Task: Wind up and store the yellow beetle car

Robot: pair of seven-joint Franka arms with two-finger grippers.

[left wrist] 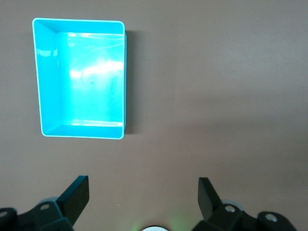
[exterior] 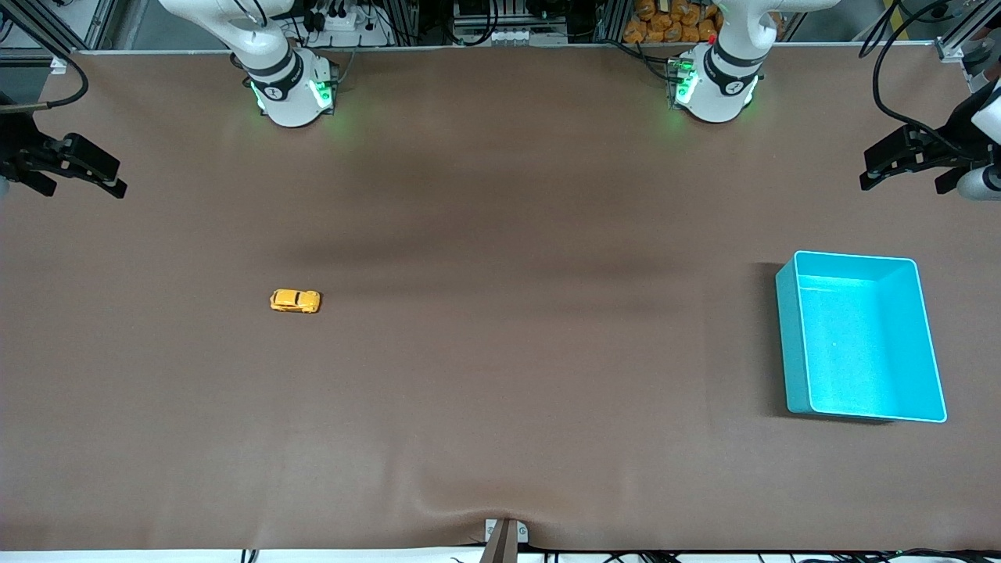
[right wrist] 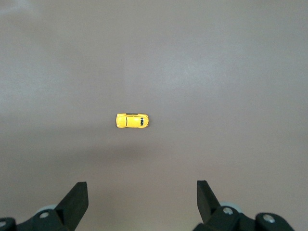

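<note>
The yellow beetle car (exterior: 295, 301) stands on its wheels on the brown mat, toward the right arm's end of the table. In the right wrist view the car (right wrist: 132, 121) lies well below and apart from my right gripper (right wrist: 142, 190), which is open and holds nothing. That right gripper (exterior: 82, 186) hangs high at its end of the table. My left gripper (exterior: 907, 184) is raised at the left arm's end, open and holding nothing (left wrist: 143, 185). It waits above the mat beside the teal bin (left wrist: 126, 77).
The teal bin (exterior: 790, 336) holds nothing and sits toward the left arm's end, nearer to the front camera than the arm bases. A ridge in the mat (exterior: 504, 508) rises at the front edge by a clamp. Wide bare mat separates car and bin.
</note>
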